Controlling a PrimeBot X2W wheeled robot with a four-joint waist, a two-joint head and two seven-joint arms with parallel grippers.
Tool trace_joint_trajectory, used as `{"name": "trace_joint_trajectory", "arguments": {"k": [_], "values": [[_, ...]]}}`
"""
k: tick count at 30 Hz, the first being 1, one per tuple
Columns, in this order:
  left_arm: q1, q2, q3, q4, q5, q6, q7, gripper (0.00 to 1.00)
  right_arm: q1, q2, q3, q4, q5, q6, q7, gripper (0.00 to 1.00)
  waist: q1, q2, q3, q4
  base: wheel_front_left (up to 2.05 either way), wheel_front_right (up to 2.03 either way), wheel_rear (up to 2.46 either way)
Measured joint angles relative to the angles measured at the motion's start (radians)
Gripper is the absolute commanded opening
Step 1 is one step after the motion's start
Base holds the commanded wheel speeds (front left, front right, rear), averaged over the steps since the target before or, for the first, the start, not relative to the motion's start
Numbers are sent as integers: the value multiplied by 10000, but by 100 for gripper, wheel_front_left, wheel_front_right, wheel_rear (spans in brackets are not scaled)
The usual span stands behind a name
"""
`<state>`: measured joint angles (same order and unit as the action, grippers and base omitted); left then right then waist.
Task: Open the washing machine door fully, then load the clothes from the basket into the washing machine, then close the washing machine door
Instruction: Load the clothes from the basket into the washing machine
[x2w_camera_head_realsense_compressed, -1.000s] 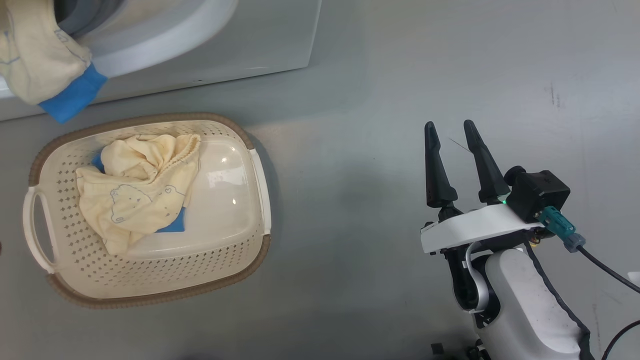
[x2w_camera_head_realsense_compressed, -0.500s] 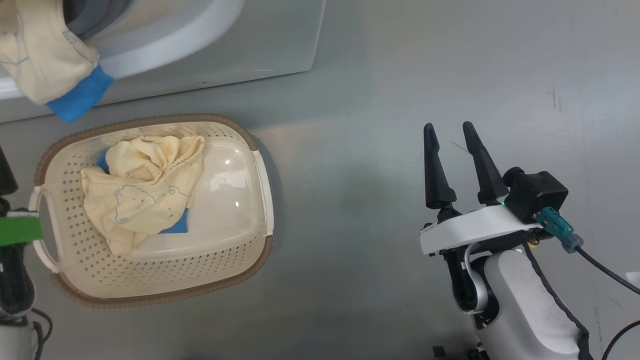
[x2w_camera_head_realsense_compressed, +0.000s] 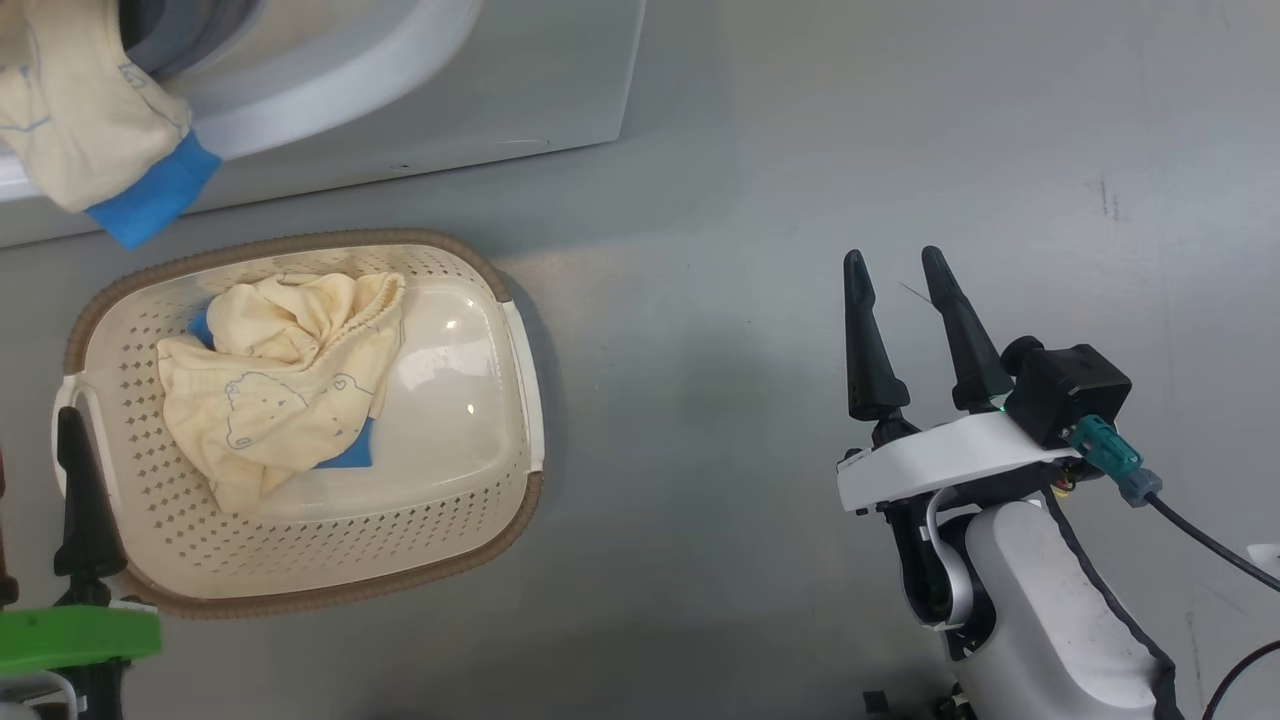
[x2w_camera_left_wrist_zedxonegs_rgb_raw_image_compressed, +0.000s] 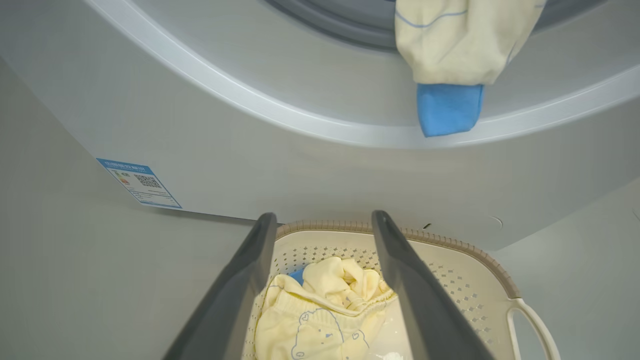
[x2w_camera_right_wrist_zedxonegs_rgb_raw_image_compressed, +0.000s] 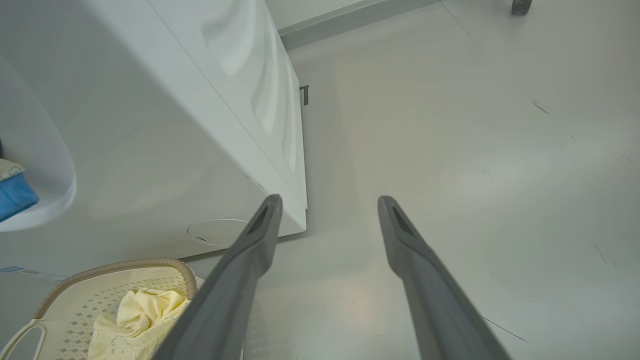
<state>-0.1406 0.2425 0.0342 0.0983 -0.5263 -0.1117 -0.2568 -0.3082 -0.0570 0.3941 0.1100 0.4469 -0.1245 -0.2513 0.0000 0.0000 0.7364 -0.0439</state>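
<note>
Tapered left fingers (x2w_camera_left_wrist_zedxonegs_rgb_raw_image_compressed: 235, 300) and right fingers (x2w_camera_head_realsense_compressed: 868, 360) spread, empty; crumpled clothes (x2w_camera_head_realsense_compressed: 280, 385) in perforated plastic basket (x2w_camera_head_realsense_compressed: 430, 525).

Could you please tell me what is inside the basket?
The basket holds a crumpled yellow garment, blue cloth peeking from beneath it; the rest of the blue is covered.

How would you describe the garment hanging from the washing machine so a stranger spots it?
Find the white washing machine. From its opening a pale yellow garment droops over the lip. Unlike the crumpled one in the basket below, it hangs free, ending in a blue cuff.
</note>
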Motion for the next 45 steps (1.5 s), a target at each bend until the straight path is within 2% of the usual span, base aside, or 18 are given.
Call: {"name": "trace_joint_trajectory", "arguments": {"k": [21,30,40,45], "values": [[832,-385,339,75,577,-92,0,100,-1,-2,88,65,4,0,0,100,0,0,-66,-59,0,0,0],[798,-416,190,-426,711,-100,2,100,-1,-2,155,125,19,0,0,100,0,0,-157,-76,0,0,0],[-240,224,-516,-1590,656,-100,15,100,0,-2,236,201,33,0,0,100,1,0,-271,-105,0,0,0],[-866,474,-602,-1981,405,-100,341,100,-1,0,318,209,44,0,0,100,1,0,-306,-131,0,0,0]]}}
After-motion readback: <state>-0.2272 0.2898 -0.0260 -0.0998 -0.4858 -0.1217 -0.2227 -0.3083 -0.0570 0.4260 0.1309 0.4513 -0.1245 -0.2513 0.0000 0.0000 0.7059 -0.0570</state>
